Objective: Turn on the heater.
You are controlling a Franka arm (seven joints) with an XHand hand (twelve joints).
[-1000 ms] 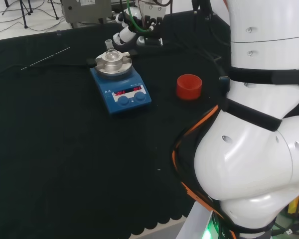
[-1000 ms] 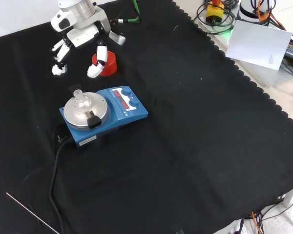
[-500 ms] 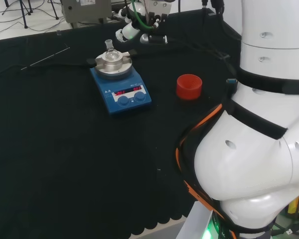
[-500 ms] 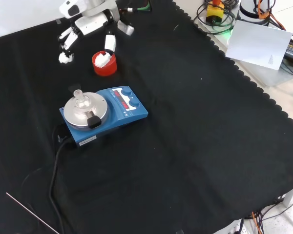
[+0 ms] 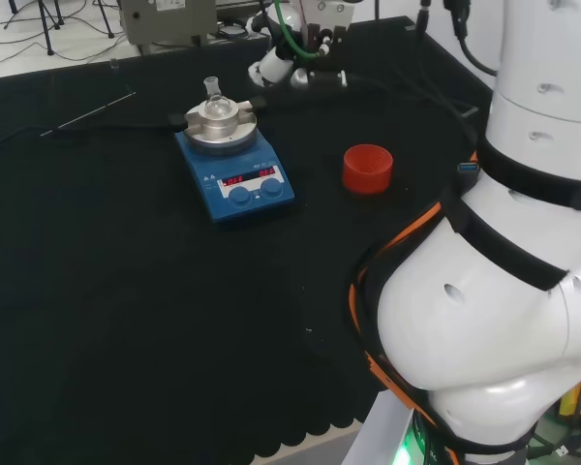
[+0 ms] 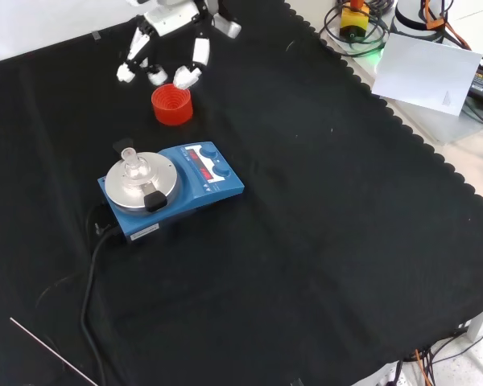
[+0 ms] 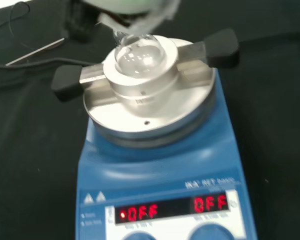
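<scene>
Front view, hand (image 6: pixel 171 18) above heater (image 6: pixel 171 190)

In the front view the hand (image 6: pixel 173 32) hangs above the worktop (image 6: pixel 322 241) with fingers relaxed, high over the blue heater, with the red ribbed ring (image 6: pixel 171 104) off to the side. A glass flask (image 6: pixel 130 161) in a metal block occupies the heater's plate, and a black cable (image 6: pixel 88 297) trails off its near-left side. The knobs (image 6: pixel 213 167) on the heater's right side face bare cloth.
</scene>
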